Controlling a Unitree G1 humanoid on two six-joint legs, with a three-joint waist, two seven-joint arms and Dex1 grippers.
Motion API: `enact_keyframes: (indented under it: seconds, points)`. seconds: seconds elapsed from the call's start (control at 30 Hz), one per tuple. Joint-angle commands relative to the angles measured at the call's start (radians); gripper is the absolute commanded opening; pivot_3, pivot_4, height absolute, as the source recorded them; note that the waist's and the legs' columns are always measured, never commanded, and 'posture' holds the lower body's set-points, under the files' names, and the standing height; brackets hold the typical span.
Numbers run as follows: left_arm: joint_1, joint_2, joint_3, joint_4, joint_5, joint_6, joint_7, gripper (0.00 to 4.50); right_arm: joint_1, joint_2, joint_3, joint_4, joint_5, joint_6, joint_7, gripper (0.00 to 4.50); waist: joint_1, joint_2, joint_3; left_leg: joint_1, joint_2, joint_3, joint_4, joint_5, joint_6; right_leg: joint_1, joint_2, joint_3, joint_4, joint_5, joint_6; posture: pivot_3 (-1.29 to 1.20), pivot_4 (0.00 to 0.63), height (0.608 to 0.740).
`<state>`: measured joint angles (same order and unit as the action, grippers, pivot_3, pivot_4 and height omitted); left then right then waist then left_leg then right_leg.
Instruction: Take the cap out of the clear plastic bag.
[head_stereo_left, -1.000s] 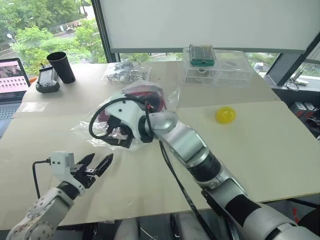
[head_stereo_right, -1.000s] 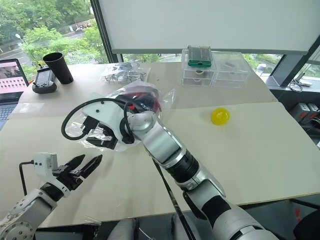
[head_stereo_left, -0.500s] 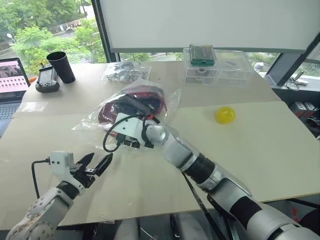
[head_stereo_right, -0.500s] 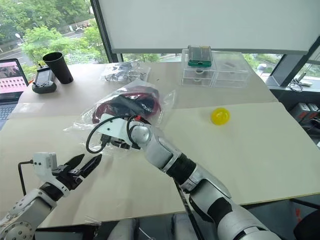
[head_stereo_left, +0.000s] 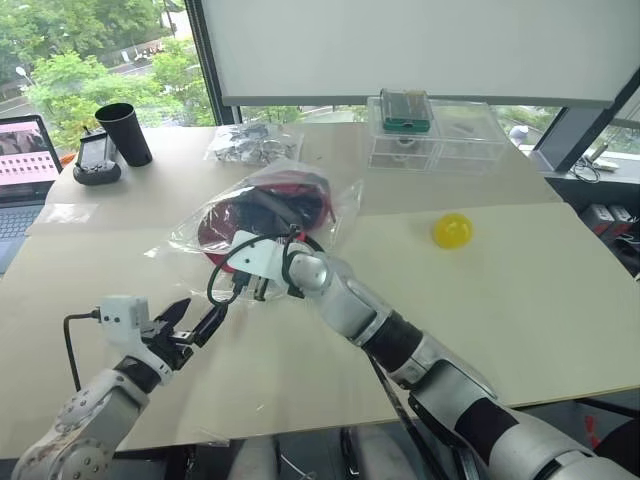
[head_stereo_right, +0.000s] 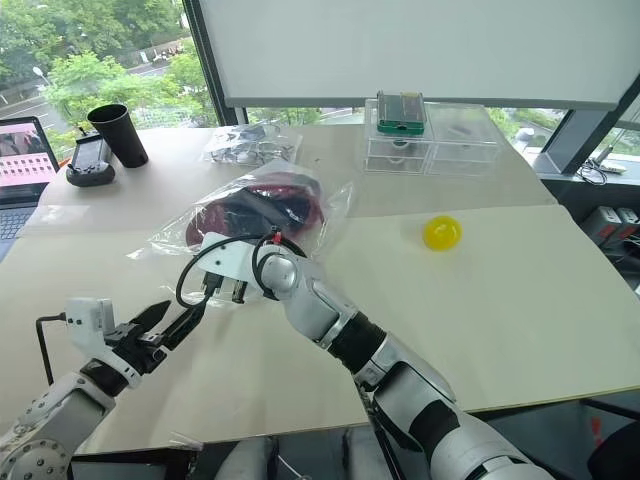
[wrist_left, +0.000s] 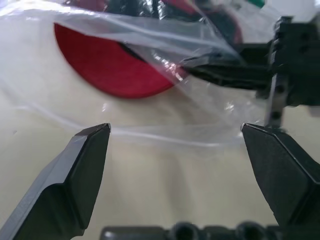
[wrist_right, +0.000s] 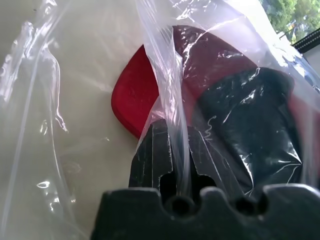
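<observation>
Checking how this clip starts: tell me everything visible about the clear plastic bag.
The clear plastic bag is large, glossy and crinkled, lying on the light wooden table with the cap inside, red brim toward the robot. The right gripper has shut its fingers on a fold of its film. The left gripper is open just short of it.

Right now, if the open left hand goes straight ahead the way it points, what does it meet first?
Probably the loose edge of the crinkly clear plastic bag, lying ahead of the left hand; the red-brimmed cap lies behind it. Depth is uncertain.
</observation>
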<state>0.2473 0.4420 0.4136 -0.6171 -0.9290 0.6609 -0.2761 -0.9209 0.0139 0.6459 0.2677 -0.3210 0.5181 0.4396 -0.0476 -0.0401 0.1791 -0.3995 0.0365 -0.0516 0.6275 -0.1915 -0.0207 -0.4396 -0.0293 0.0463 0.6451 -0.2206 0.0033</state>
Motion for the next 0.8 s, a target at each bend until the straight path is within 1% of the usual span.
enact_keyframes:
  seconds: [0.03, 0.13, 0.23, 0.37, 0.5, 0.6, 0.7, 0.8]
  points:
    - [0.012, 0.006, 0.019, -0.042, -0.046, 0.006, 0.006, 4.50, -0.019, 0.018, -0.031, -0.011, -0.008, -0.031, -0.004, 0.14, -0.001, 0.000, 0.000, 0.000, 0.000, 0.000, 0.000, 0.000, 0.000, 0.000, 0.000, 0.000, 0.000, 0.000, 0.000, 0.00, 0.150, 0.740]
    - [0.022, 0.004, 0.035, -0.050, -0.094, 0.007, 0.022, 4.50, -0.016, 0.025, -0.037, -0.015, -0.008, -0.041, 0.001, 0.14, 0.000, 0.000, 0.000, 0.000, 0.000, 0.000, 0.000, 0.000, 0.000, 0.000, 0.000, 0.000, 0.000, 0.000, 0.000, 0.00, 0.150, 0.740]
    - [0.010, 0.003, 0.061, -0.045, -0.179, 0.008, 0.061, 4.50, -0.015, 0.029, -0.043, -0.015, -0.012, -0.048, 0.002, 0.14, 0.001, 0.000, 0.000, 0.000, 0.000, 0.000, 0.000, 0.000, 0.000, 0.000, 0.000, 0.000, 0.000, 0.000, 0.000, 0.00, 0.150, 0.740]
    - [-0.064, 0.002, 0.083, 0.002, -0.274, 0.008, 0.140, 4.50, -0.036, 0.029, -0.060, 0.000, -0.025, -0.049, -0.009, 0.14, 0.004, 0.000, 0.000, 0.000, 0.000, -0.001, 0.000, 0.000, 0.000, 0.001, 0.000, -0.001, 0.000, 0.000, 0.000, 0.00, 0.150, 0.740]
    - [-0.090, 0.020, 0.081, -0.017, -0.335, 0.015, 0.168, 4.50, -0.043, 0.027, -0.061, 0.011, -0.032, -0.051, -0.007, 0.14, 0.003, 0.000, 0.000, 0.000, 0.000, 0.000, 0.000, 0.000, 0.000, 0.001, 0.000, 0.000, 0.000, 0.000, 0.000, 0.00, 0.150, 0.740]
    - [-0.097, 0.039, 0.094, -0.031, -0.408, 0.013, 0.197, 4.50, -0.041, 0.022, -0.067, 0.020, -0.035, -0.055, -0.005, 0.14, 0.001, 0.000, 0.000, 0.000, 0.000, 0.000, 0.000, 0.000, 0.000, 0.000, 0.000, 0.000, -0.001, 0.001, -0.002, 0.00, 0.150, 0.740]
    - [-0.120, 0.052, 0.094, 0.006, -0.467, 0.013, 0.257, 4.50, -0.042, 0.020, -0.071, 0.027, -0.038, -0.057, -0.008, 0.14, 0.003, 0.000, 0.000, 0.000, 0.000, -0.001, 0.000, 0.000, 0.000, 0.001, 0.000, 0.000, 0.000, 0.001, -0.002, 0.00, 0.150, 0.740]
    - [-0.160, 0.049, 0.066, 0.068, -0.513, 0.027, 0.334, 4.50, -0.046, 0.024, -0.077, 0.026, -0.040, -0.058, -0.009, 0.14, 0.006, 0.000, 0.000, 0.000, 0.000, -0.001, 0.000, 0.000, 0.000, 0.001, 0.000, -0.001, 0.000, 0.001, -0.001, 0.00, 0.150, 0.740]
